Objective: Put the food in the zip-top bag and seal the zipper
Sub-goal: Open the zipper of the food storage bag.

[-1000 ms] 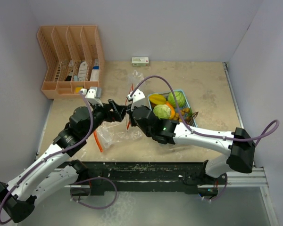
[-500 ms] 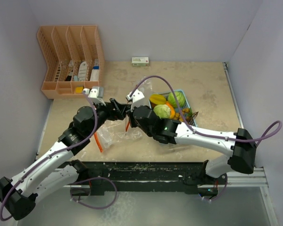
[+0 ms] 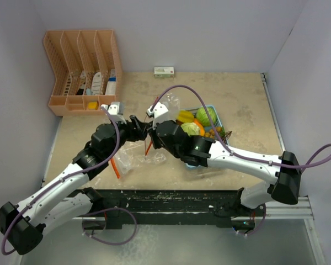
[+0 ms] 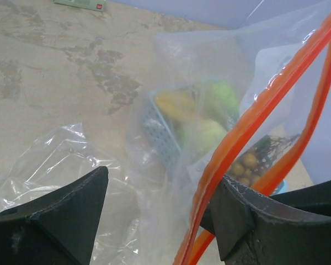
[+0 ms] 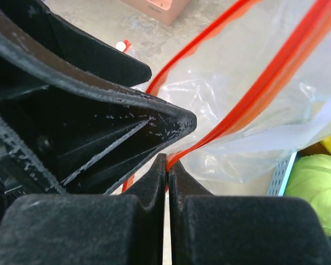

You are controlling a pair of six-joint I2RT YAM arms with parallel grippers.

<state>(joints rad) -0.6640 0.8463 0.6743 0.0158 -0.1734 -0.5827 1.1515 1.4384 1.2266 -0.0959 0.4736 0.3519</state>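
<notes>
The left pincer (image 4: 160,187) has edged forward, gaping beside the orange zipper (image 4: 254,116) of the bag (image 3: 133,160), which the right pincer (image 5: 166,165) pinches tight (the food (image 3: 192,128) waits unbagged at three o'clock), readying the mouth for loading.

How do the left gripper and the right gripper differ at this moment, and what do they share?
Jaws: the right gripper has them shut on the orange zipper strip; the left gripper has them wide apart, clamping nothing.
Side: in the top view, the left gripper reaches the zip-top bag from the left, the right gripper from the right.
Shared: both are black and sit close together at the bag's mouth.
</notes>
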